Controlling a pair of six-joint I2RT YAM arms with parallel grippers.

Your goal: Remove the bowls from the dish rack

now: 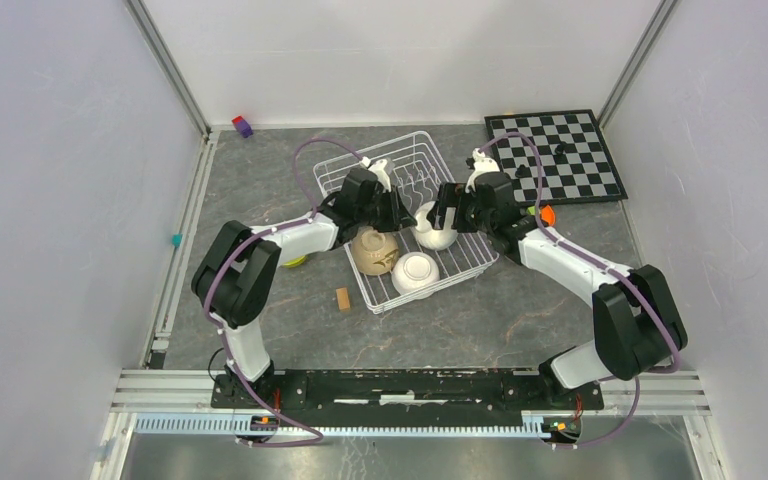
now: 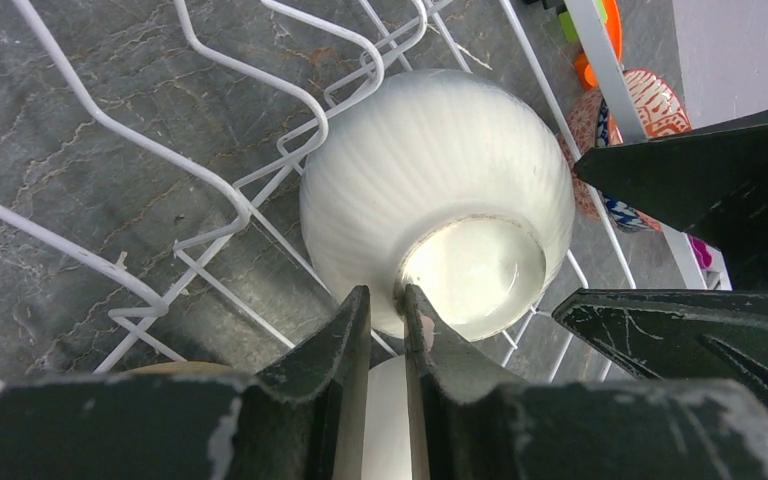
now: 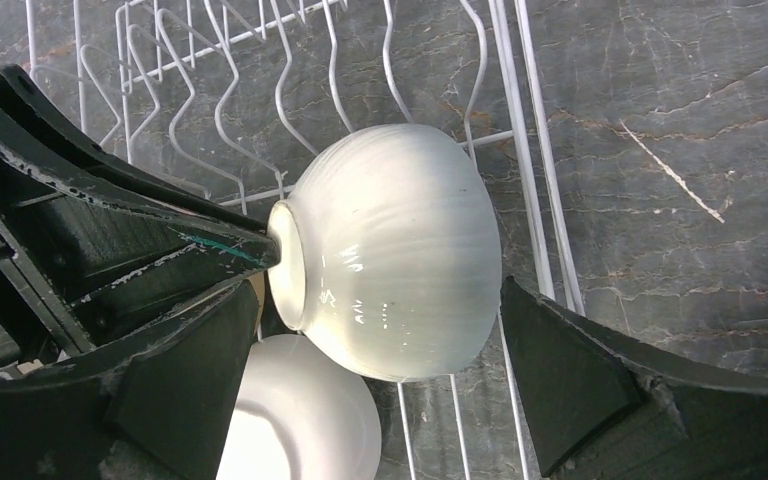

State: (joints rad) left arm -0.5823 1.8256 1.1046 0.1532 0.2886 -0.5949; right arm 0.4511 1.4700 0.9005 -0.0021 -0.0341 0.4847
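Note:
The white wire dish rack (image 1: pixel 397 165) sits mid-table. A plain white bowl (image 1: pixel 436 234) lies on its side in it, between both grippers. My left gripper (image 1: pixel 401 213) is shut on that bowl's foot ring (image 2: pixel 400 290), with one fingertip (image 2: pixel 358 312) on each side of the ring. My right gripper (image 3: pixel 380 390) is open and straddles the same bowl (image 3: pixel 400 250), its fingers not touching it. A tan bowl (image 1: pixel 373 250) and a second white bowl (image 1: pixel 416 272) sit at the rack's near end. A lime-yellow bowl (image 1: pixel 295 262) lies outside on the left.
A red-patterned bowl (image 2: pixel 652 100) and a blue-and-white one (image 2: pixel 615 212) stand outside the rack's right side, by an orange object (image 1: pixel 547 214). A chessboard (image 1: pixel 560 155) lies at the far right. A small tan block (image 1: pixel 342 298) sits near the rack's front-left corner.

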